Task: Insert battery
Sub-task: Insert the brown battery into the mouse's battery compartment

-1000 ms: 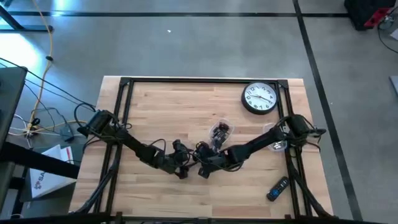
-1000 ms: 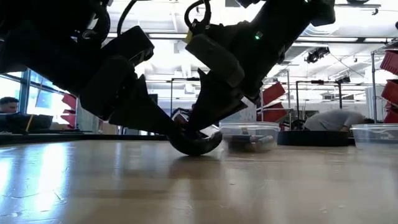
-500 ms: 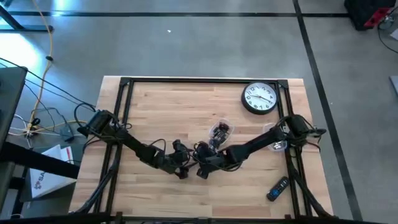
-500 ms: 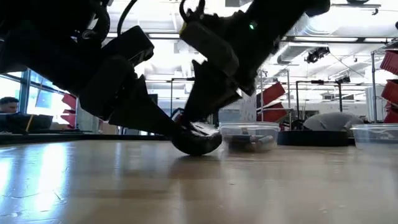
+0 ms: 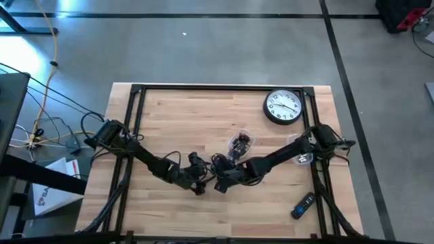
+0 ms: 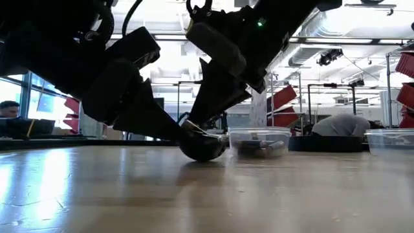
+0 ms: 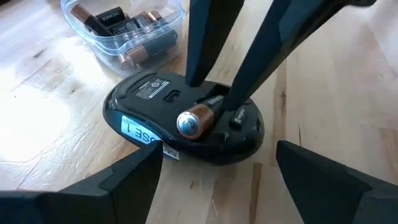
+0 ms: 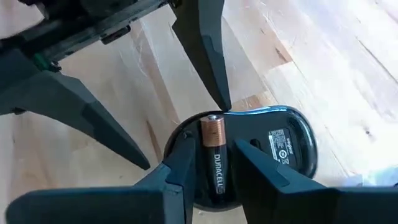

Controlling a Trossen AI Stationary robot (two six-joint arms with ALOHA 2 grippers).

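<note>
Not much to read from my seat. The clearest bit is "DURACELL" printed lengthwise down the black half of the battery (image 8: 214,158), seen from the right wrist cam. The mouse (image 7: 184,120) lying belly-up has a pale sticker on its edge where I can make out "SE 1", the rest cut off by the curve. There's also a printed label (image 8: 278,143) on the mouse's underside with a round logo and fine print, too small for me to read. The wall clock (image 5: 283,107) on the table has a ring of numerals, but from the high cam I can't pick out single digits. A white box (image 5: 49,193) beside the table shows dark lettering, unreadable.
</note>
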